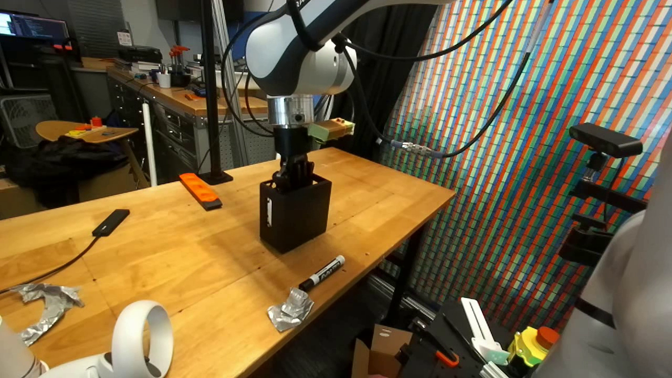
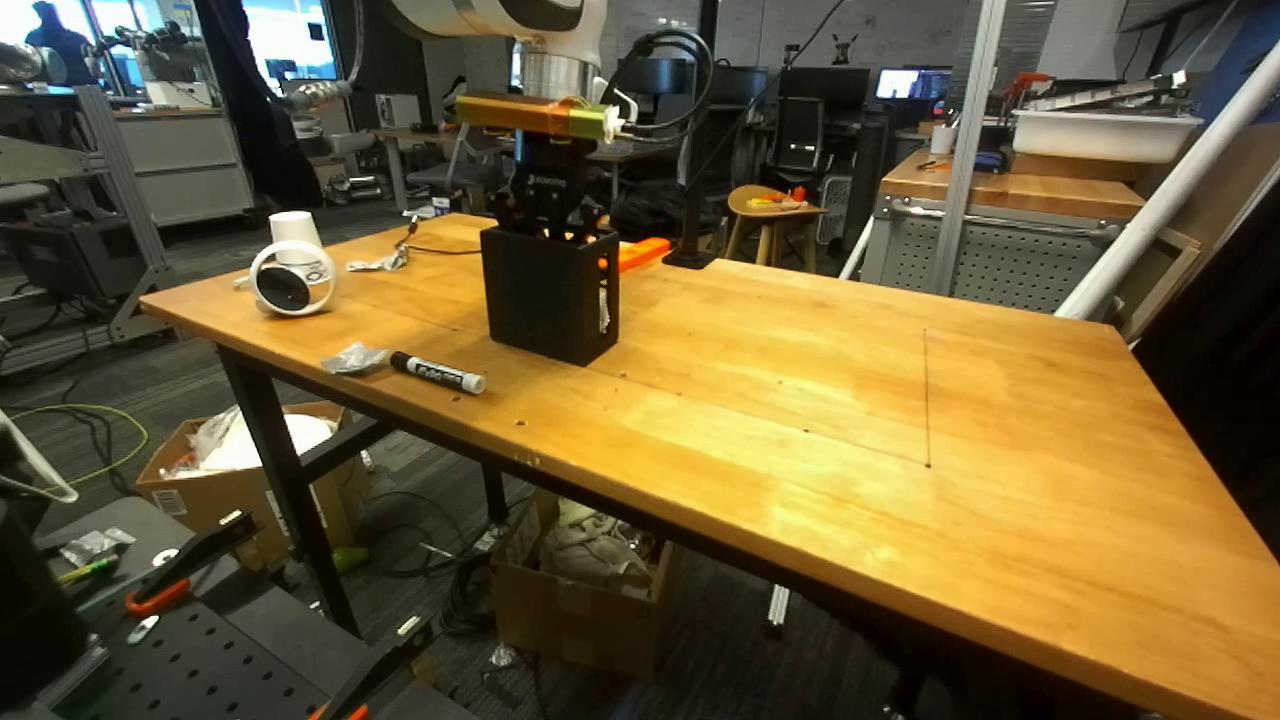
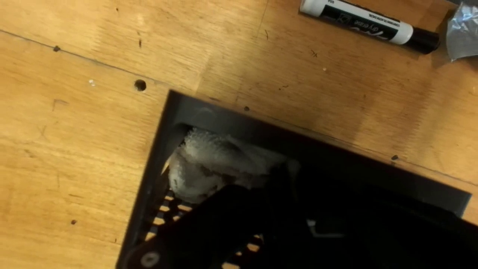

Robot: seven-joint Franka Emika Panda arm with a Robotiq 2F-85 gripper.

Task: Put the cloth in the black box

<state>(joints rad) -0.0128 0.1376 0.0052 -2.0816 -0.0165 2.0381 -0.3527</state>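
Inside the black box (image 1: 298, 218) lies white cloth (image 3: 213, 160); withdrawing the claw (image 1: 294, 174) (gripping? I can't tell) probably remains.

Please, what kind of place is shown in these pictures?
Most likely a robotics lab: a robot arm hangs above a wooden table, with a mounted camera and a red button, perhaps an emergency stop, also in view.

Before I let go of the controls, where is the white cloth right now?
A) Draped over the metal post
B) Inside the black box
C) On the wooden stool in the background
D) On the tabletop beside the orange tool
B: the wrist view shows the white cloth bunched inside the walls of the black box, below its rim.
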